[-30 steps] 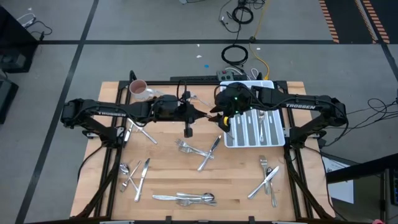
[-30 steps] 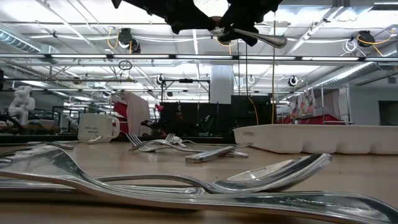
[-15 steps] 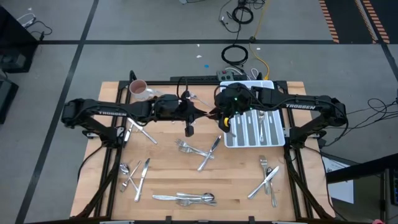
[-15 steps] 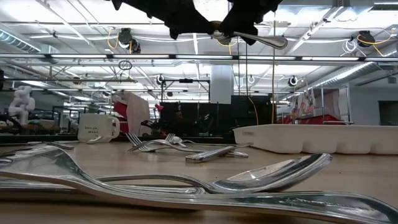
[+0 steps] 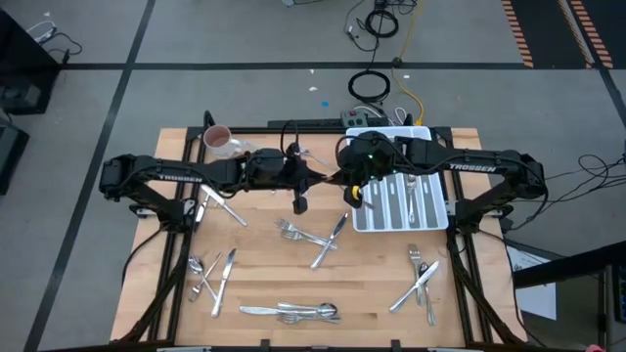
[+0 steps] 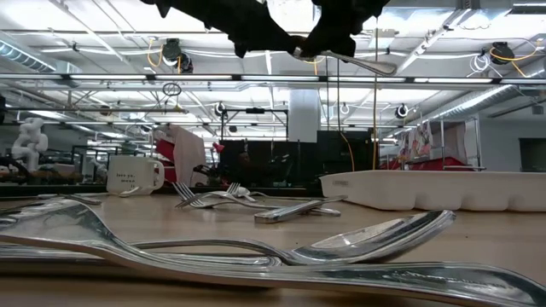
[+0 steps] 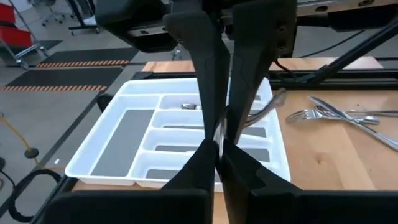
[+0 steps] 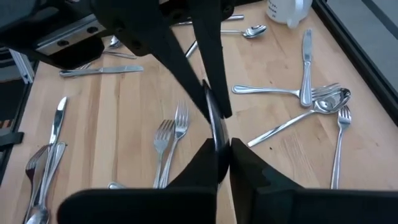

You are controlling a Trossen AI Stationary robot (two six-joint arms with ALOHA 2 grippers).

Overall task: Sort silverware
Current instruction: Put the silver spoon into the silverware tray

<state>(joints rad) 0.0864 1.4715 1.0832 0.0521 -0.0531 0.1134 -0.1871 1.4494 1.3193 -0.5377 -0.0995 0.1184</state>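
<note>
Grey floor [image 5: 196, 39] is spreading around the wooden table [image 5: 264, 259], crossed by dark tape lines [image 5: 127, 73] and an orange-striped strip [image 5: 572, 24]. Coiled cables [image 5: 370, 86] are lying behind the table. Ceiling lights [image 6: 102, 26] are glowing overhead; what may be shelving [image 6: 444, 145] is standing far back.

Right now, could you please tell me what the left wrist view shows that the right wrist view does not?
Only the left wrist view shows the white tray, with a piece lying in one compartment. Only the right wrist view shows the mug and most of the loose pieces on the wooden table, such as two forks side by side. Both show the left hand and the right hand meeting tip to tip, both at the same piece of silverware.
</note>
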